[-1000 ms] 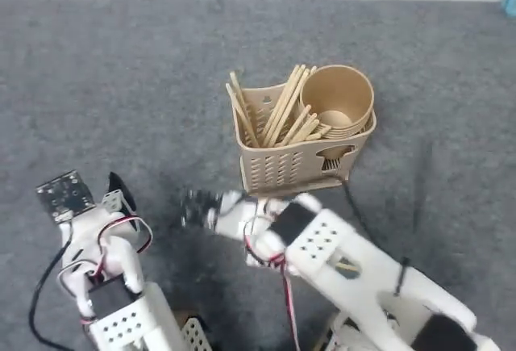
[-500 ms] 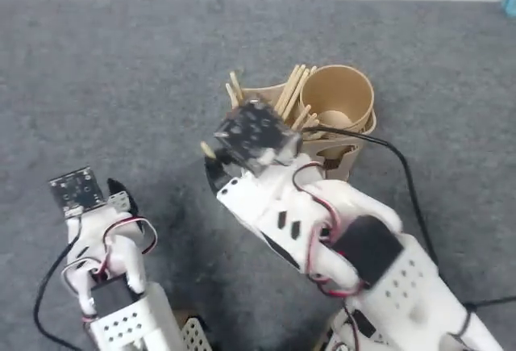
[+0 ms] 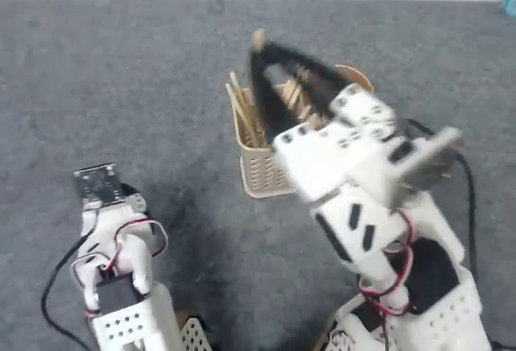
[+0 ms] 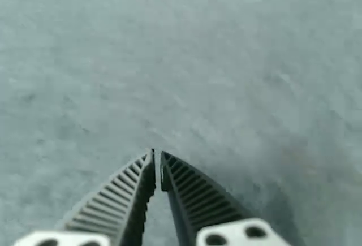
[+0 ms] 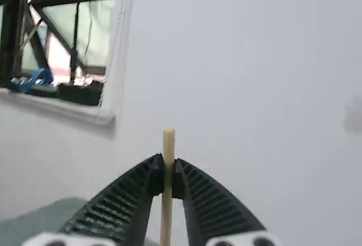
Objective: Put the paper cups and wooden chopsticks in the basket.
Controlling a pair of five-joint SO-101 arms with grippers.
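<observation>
Standing on the grey mat (image 3: 121, 68), the basket (image 3: 262, 172) already holds a paper cup (image 3: 359, 77) and chopsticks (image 3: 242, 117); the right gripper (image 5: 165, 169) hangs above it pinching one chopstick (image 5: 168, 141) upright, probably to drop in, while the left gripper (image 4: 156, 161) rests pressed together, empty

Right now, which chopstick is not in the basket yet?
The chopstick pinched in the right hand, held up in the air; the other chopsticks all stand inside the basket.
</observation>
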